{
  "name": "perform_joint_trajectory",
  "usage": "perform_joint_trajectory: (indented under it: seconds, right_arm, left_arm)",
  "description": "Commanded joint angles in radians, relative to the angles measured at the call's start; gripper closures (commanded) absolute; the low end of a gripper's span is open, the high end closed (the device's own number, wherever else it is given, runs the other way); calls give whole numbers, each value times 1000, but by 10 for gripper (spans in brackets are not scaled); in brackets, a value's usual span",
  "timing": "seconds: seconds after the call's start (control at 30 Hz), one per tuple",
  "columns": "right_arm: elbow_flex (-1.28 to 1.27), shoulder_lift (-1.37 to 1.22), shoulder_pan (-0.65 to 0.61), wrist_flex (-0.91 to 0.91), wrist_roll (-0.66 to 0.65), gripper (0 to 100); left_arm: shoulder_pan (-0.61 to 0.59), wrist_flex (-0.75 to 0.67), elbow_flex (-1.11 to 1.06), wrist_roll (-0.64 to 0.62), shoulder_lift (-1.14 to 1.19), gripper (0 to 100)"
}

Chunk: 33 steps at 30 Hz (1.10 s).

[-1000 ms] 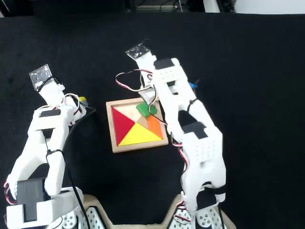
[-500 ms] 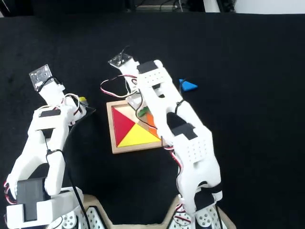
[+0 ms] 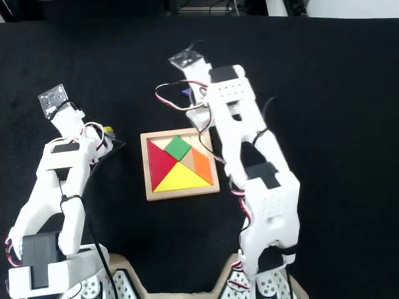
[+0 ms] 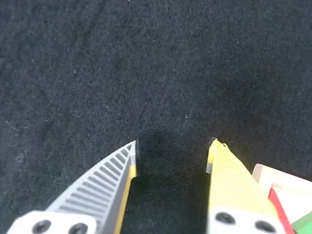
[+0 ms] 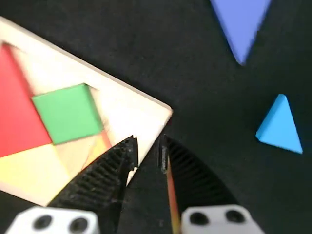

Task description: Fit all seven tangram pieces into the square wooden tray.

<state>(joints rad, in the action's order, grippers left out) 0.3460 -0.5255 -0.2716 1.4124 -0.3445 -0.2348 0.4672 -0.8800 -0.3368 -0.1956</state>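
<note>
You have four pieces seated in the tray (image 3: 143, 168), which sits at the middle of the black table (image 3: 324, 124). Inside it, the green square (image 3: 178, 148) is at 12 o'clock. The red triangle (image 3: 160, 165) is at 9 o'clock, the yellow triangle (image 3: 181, 180) at 6 and the orange piece (image 3: 201, 163) at 3. Bare wood shows at the centre between green and yellow, and again in the tray's 1 o'clock corner beside the green square.

Your right gripper (image 5: 147, 148) hangs over that 1 o'clock corner, right at the rim. Its fingers (image 5: 114, 168) stand a narrow gap apart with nothing between them.

Two pieces are outside the tray. The purple triangle (image 5: 241, 22) lies flat on the table at 12 o'clock from the tray, well apart from the rim. The blue triangle (image 5: 280, 124) lies on the table near the purple one without touching it. It is also clear of the tray.

Your left gripper (image 4: 173, 153) is at about 10 o'clock from the tray, low over the table. Its fingers are spread wide and hold nothing. The near corner of the tray, with a sliver of red and green, shows just beside its yellow finger (image 4: 229, 180).
</note>
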Motion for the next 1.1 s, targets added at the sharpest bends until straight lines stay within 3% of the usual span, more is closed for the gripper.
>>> perform_joint_trajectory:
  seconds: [0.0,0.17,0.3,0.47,0.57,0.73,0.87,1.07]
  right_arm:
    - [-8,15,-6,-44,-8,921]
    - [25,-15,-32,-58,-14,921]
    - [143,76,129,12,-57,921]
    - [147,33,295,-110,-103,917]
    - [159,-67,301,-121,-212,896]
    - [262,-213,307,-107,-385,763]
    - [364,-291,287,-34,-572,784]
    - [535,-372,269,55,-601,785]
  left_arm:
    - [-1,-18,58,5,-5,766]
    - [-1,-18,56,5,-5,766]
    - [-1,-18,56,5,-5,766]
    - [-1,-18,56,5,-5,766]
    - [-1,-18,56,5,-3,766]
    - [-1,-34,54,5,-3,766]
    - [-1,-57,48,5,-3,766]
    - [-1,-58,48,5,-3,766]
